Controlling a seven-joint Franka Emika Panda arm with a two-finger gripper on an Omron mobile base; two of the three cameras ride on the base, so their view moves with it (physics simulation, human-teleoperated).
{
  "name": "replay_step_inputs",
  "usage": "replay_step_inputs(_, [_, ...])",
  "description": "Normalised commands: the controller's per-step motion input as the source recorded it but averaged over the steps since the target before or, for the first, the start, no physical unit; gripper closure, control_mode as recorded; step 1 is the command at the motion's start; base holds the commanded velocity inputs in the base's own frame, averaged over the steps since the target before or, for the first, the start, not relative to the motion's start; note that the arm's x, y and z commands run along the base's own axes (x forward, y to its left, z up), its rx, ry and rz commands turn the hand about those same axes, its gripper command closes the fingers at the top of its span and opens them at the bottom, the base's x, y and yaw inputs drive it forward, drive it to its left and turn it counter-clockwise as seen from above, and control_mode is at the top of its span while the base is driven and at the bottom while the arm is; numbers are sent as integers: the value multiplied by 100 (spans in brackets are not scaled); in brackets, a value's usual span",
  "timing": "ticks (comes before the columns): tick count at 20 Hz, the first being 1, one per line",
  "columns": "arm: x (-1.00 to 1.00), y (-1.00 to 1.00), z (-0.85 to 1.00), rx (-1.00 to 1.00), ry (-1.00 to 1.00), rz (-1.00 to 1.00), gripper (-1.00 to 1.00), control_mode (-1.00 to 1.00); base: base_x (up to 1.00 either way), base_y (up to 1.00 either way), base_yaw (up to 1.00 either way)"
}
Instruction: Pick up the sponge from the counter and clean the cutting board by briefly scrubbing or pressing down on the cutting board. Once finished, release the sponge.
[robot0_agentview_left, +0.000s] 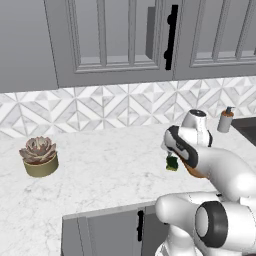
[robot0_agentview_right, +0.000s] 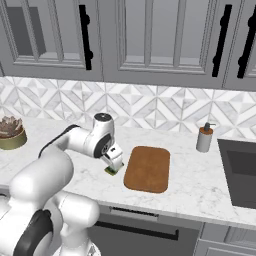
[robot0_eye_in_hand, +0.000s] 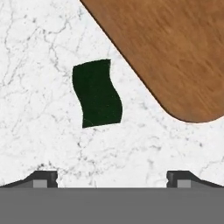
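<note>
The small dark green sponge with a wavy outline (robot0_eye_in_hand: 97, 93) lies flat on the broad white marble bench with faint grey veins (robot0_eye_in_hand: 39, 131). In the hand view it sits at about 11 o'clock from picture centre, green face up. It does not touch the flat orange-brown wooden cutting board with rounded corners (robot0_eye_in_hand: 175, 57), which fills the 1 to 2 o'clock part of that view; a strip of bare marble separates the two.

The two dark fingers (robot0_eye_in_hand: 43, 178) stand wide apart at the bottom of the hand view, one at 7 o'clock and one at 5 o'clock, with nothing between them. The gripper (robot0_eye_in_hand: 112, 179) hovers above the sponge and is clear of it; the sponge sits closer to the 7 o'clock finger than to the other.

In the right base view the sponge (robot0_agentview_right: 112, 171) lies just beside the long edge of the cutting board (robot0_agentview_right: 148, 168), at 9 o'clock from it, directly below the white hand. A thin yellow layer shows under the green there. In the left base view the sponge (robot0_agentview_left: 172, 164) is partly hidden by the white arm.

Other items on the bench: an olive-coloured round pot with a pinkish succulent (robot0_agentview_left: 39, 157) well apart from the sponge, at 9 o'clock from it in the left base view; a grey soap dispenser with a brown top (robot0_agentview_right: 204, 138) at 2 o'clock from the board, near the dark sink (robot0_agentview_right: 240, 175).
</note>
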Motion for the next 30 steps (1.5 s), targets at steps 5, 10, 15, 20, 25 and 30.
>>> replay_step_inputs(5, [45, 0, -33, 5, 0, 1, -100, -100, 0, 0, 0])
replay_step_inputs(10, [43, 0, -16, 2, 2, 2, -100, -100, 0, 0, 0])
replay_step_inputs(15, [15, -1, -3, -8, 12, 0, -100, -100, 0, 0, 0])
replay_step_inputs(20, [0, -6, -27, -4, 5, 1, -100, -100, 0, 0, 0])
replay_step_inputs(25, [-1, -17, -32, 0, 0, 2, -100, -100, 0, 0, 0])
replay_step_inputs(30, [2, -7, -19, 0, 0, 1, -100, -100, 0, 0, 0])
